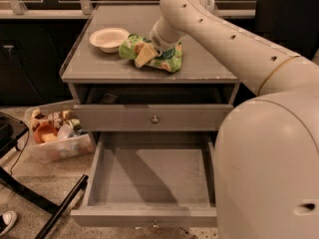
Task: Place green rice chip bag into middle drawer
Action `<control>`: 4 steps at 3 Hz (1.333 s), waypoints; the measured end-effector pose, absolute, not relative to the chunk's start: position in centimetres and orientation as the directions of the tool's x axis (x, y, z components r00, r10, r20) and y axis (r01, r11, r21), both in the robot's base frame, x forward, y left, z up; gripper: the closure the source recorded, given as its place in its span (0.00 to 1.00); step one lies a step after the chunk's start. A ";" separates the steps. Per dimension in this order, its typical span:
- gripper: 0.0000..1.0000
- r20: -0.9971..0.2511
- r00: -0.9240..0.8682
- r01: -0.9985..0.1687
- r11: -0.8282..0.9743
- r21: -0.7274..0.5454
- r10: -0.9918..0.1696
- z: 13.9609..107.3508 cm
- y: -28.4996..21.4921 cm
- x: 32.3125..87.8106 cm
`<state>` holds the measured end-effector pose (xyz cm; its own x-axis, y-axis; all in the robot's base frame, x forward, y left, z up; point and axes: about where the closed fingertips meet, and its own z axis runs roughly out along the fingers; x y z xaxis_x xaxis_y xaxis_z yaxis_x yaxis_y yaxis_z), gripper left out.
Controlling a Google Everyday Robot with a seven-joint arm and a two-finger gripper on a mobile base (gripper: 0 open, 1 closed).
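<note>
Gripper [148, 54]: down on the green rice chip bag [168, 62]; open/shut can't tell.
Bag: lying on cabinet top [204, 69], just beside white bowl [108, 37].
Middle drawer [149, 177]: pulled out, low in front.

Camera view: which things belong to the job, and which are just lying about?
Job: green rice chip bag, on the cabinet top; gripper, resting on the bag; middle drawer, pulled open below.
Lying about: white bowl beside the bag; closed upper drawer; plastic bin at left.
</note>
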<state>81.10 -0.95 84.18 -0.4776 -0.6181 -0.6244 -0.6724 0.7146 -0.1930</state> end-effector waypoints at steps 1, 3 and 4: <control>0.42 -0.627 -0.483 -0.678 0.714 -0.174 -0.612 83.3 -0.7 81.8; 0.88 -0.676 -0.468 -0.636 0.748 -0.190 -0.570 87.0 -2.6 80.3; 1.00 -0.714 -0.445 -0.598 0.773 -0.212 -0.540 90.0 -4.5 75.6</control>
<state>75.63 -4.55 90.00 -0.4449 -0.5400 -0.7145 -0.5977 0.7731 -0.2121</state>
